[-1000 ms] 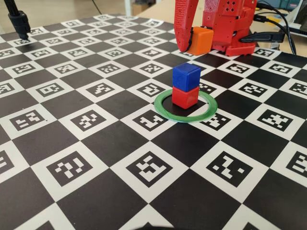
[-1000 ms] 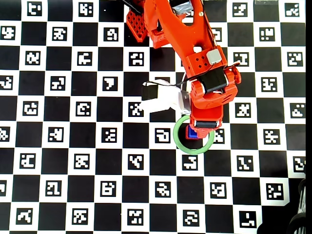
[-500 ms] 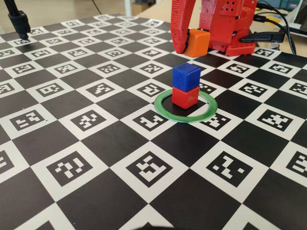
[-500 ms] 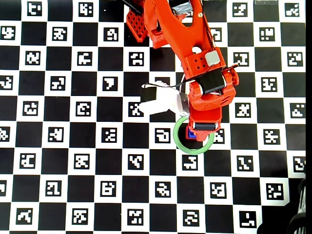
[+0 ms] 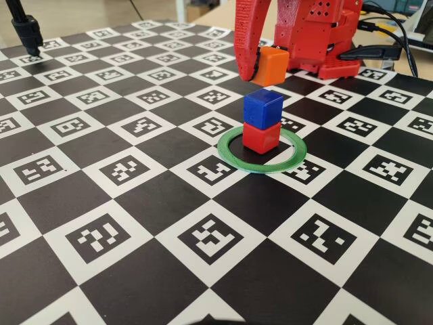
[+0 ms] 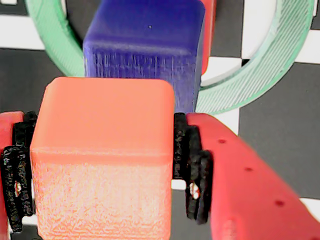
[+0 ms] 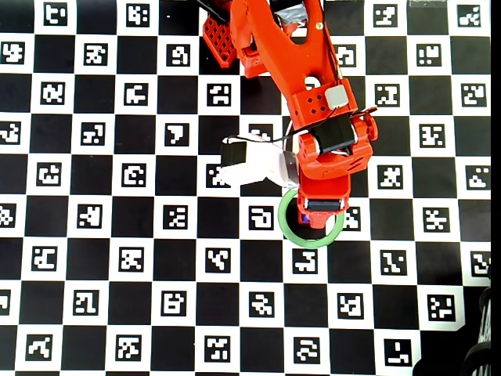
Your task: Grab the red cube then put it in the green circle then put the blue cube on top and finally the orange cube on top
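The red cube stands inside the green circle with the blue cube stacked on it. My gripper is shut on the orange cube, held in the air just above and behind the stack. In the wrist view the orange cube sits between the black pads of my gripper. Beyond it are the blue cube, a sliver of the red cube and the green circle. In the overhead view the arm hides most of the cubes; only a bit of the blue cube shows inside the green circle.
The board is a black-and-white checkerboard with printed markers. The arm's red base stands at the back, with cables to its right. A black stand is at the far left corner.
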Action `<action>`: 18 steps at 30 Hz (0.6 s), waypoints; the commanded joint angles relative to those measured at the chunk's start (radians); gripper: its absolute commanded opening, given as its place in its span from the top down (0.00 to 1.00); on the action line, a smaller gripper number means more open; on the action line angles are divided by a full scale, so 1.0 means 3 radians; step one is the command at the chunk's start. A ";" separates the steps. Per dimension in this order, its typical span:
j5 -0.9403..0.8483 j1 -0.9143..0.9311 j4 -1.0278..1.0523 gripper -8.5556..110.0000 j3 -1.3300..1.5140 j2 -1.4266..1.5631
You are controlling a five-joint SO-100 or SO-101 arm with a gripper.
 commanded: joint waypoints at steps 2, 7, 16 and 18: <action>-0.0020 0.0036 -0.0036 0.84 -0.0036 0.0031; -0.0015 0.0036 -0.0056 0.84 -0.0015 -0.0015; -0.0005 0.0036 -0.0092 0.84 0.0046 -0.0020; -0.0005 0.0036 -0.0097 0.84 0.0051 -0.0020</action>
